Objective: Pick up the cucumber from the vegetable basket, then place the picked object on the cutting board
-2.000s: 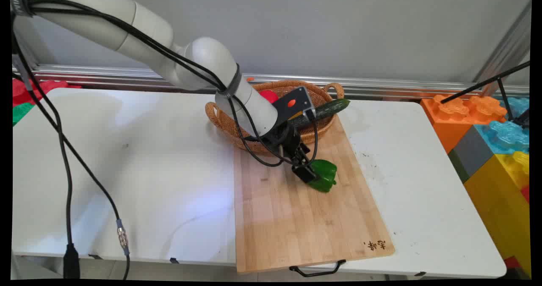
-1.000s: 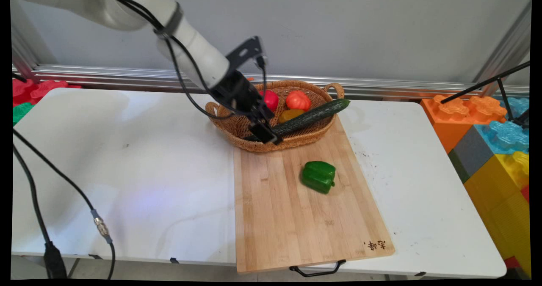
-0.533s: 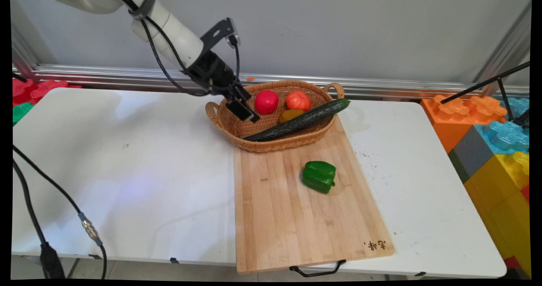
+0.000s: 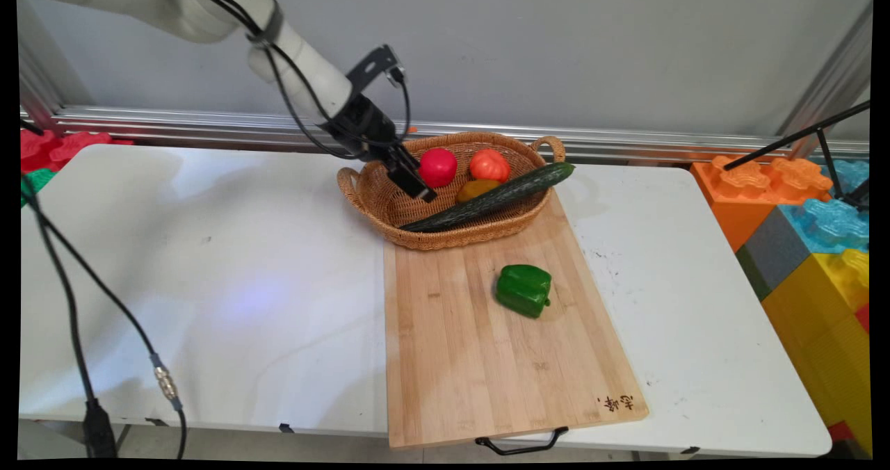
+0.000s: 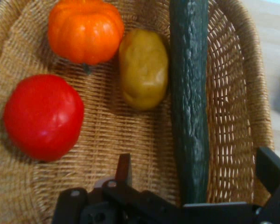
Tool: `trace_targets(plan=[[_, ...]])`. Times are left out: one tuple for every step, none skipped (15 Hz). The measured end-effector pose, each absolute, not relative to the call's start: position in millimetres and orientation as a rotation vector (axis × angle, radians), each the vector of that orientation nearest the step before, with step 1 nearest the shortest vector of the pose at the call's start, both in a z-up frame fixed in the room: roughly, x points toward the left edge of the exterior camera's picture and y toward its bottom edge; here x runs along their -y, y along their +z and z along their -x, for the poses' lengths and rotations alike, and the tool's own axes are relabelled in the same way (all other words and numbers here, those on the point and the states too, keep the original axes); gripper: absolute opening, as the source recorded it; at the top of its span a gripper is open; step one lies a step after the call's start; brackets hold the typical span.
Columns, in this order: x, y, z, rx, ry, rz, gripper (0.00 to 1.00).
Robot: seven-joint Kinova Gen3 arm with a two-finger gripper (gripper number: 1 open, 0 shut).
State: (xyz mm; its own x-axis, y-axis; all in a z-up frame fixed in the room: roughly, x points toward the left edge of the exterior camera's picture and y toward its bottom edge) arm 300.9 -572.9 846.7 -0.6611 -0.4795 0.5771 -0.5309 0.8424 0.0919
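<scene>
Wicker basket (image 4: 389,209): it sits at the far end of the wooden cutting board (image 4: 473,345), on the white table (image 4: 208,261), and I see it holding four things.
Basket contents: a red tomato (image 4: 438,167), an orange pumpkin-shaped piece (image 4: 489,165), a yellow-brown potato-like piece (image 4: 475,189), and a long dark cucumber (image 4: 500,195) lying slantwise with its tip over the rim.
Tool (image 4: 411,181): I have it hanging over the basket's left part, just beside the tomato; in the hand view its two fingers stand well apart with the cucumber's near end between them, and they grip nothing.
Change: two seconds ago the tool was down at the green bell pepper (image 4: 523,289) on the board; since then I see it lifted clear, swung back over the basket, and in the last half second shifted slightly toward the tomato.
Pepper: it lies alone on the board, well apart from the tool, in the same spot as a second ago.
Meaning: from my seat the pepper reads as let go and left on the board.
Surroundings: big coloured blocks (image 4: 806,213) stand off the table's right end.
</scene>
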Motion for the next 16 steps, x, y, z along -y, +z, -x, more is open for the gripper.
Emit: trace_targets(plan=[[579, 837, -295, 2.412, 0.091, -0.745, 1.0], [584, 828, -289, 2.415, 0.07, -0.751, 1.0], [589, 821, -284, 2.415, 0.057, -0.756, 1.0], [595, 813, -277, 2.415, 0.043, -0.763, 1.0], [601, 805, -272, 2.416, 0.031, -0.77, 1.0], [605, 799, -268, 2.418, 0.019, -0.775, 1.0], [607, 796, -266, 2.42, 0.012, -0.779, 1.0], [611, 791, -263, 2.423, 0.001, -0.783, 1.0], [613, 788, -261, 2.425, -0.007, -0.785, 1.0], [616, 783, -258, 2.427, -0.016, -0.788, 1.0], [619, 779, -255, 2.43, -0.024, -0.788, 1.0], [622, 776, -253, 2.434, -0.028, -0.786, 0.0], [625, 774, -252, 2.437, -0.032, -0.784, 0.0], [627, 772, -251, 2.44, -0.037, -0.784, 0.0], [628, 771, -251, 2.442, -0.043, -0.79, 0.0], [628, 771, -252, 2.443, -0.048, -0.796, 0.0]])
